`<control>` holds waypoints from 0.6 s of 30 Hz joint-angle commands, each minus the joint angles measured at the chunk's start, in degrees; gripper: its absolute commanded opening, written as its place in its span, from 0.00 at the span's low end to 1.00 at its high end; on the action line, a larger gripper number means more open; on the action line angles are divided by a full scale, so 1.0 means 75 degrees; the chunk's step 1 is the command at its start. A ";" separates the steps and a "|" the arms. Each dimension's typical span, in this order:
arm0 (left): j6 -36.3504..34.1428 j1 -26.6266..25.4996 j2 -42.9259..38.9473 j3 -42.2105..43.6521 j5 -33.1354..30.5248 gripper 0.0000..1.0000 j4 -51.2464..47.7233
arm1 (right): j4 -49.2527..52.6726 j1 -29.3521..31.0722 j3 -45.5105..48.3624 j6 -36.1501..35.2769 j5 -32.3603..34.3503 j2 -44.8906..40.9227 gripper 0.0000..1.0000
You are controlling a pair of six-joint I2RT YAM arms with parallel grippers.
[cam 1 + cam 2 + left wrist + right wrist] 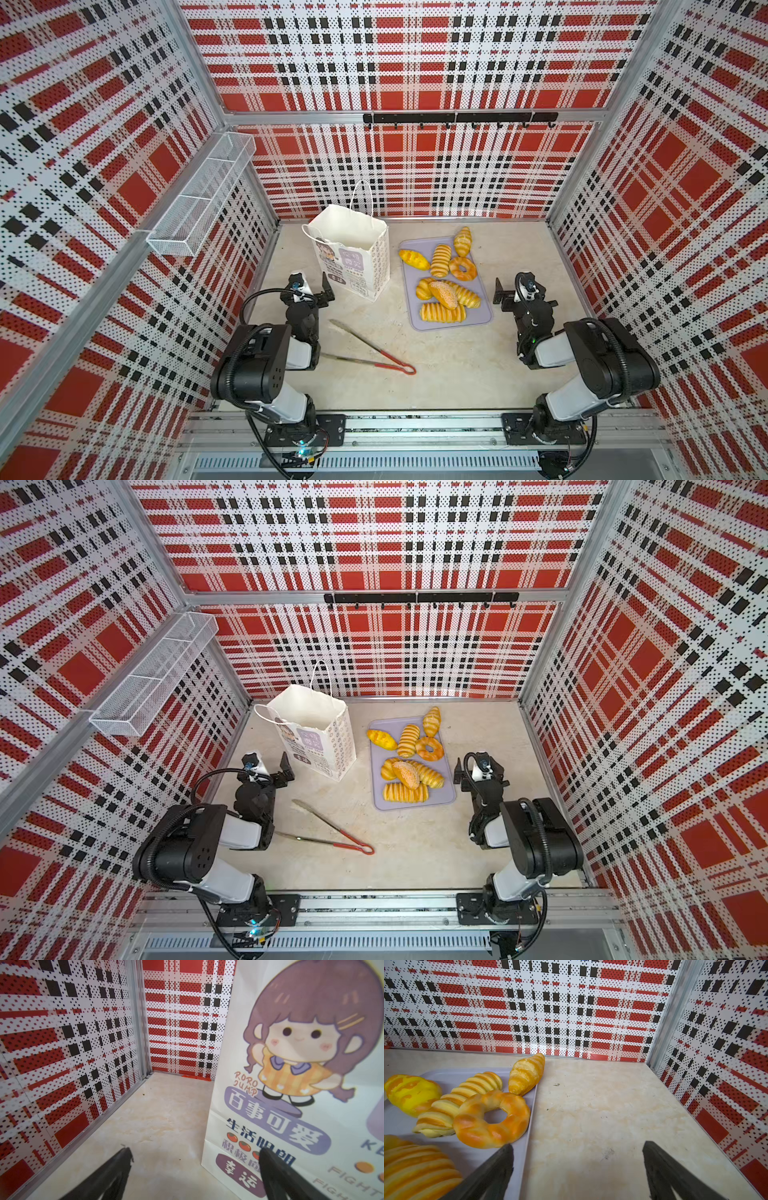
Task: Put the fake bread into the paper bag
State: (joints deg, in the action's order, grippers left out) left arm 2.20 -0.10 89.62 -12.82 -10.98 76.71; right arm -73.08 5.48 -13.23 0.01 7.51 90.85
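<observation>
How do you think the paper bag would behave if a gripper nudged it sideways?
The paper bag stands tall on a narrow base and looks empty from above, so it would probably slide or tip easily. Its thin paper walls show folds, so they would likely buckle rather than push back.

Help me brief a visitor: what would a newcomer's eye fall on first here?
The red, black and white plaid walls on every side hit first. Next comes the glossy golden fake bread on a lilac tray right of centre, then the white paper bag with its cartoon girl standing just left of it.
</observation>
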 commanded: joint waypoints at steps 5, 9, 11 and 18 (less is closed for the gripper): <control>-0.0112 -0.0057 0.0013 0.0033 -0.0094 0.98 0.0173 | 0.0035 -0.0047 -0.0024 -0.0101 -0.0062 -0.0089 1.00; -0.0113 -0.0054 0.0006 0.0033 -0.0094 0.98 0.0179 | 0.0224 -0.0100 -0.0108 -0.0096 -0.0213 -0.0101 1.00; -0.0108 -0.0057 0.0006 0.0033 -0.0094 0.98 0.0173 | 0.0224 -0.0105 -0.0119 -0.0101 -0.0242 -0.0104 1.00; -0.0112 -0.0045 -0.0003 0.0028 -0.0086 0.98 0.0179 | -0.0245 -0.0106 0.0123 -0.0142 -0.0286 -0.0083 1.00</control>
State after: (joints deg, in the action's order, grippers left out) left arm 2.20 -0.14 89.62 -12.82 -11.03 76.71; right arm -72.34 5.32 -12.99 -0.19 5.98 90.85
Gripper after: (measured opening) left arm 0.982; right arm 0.997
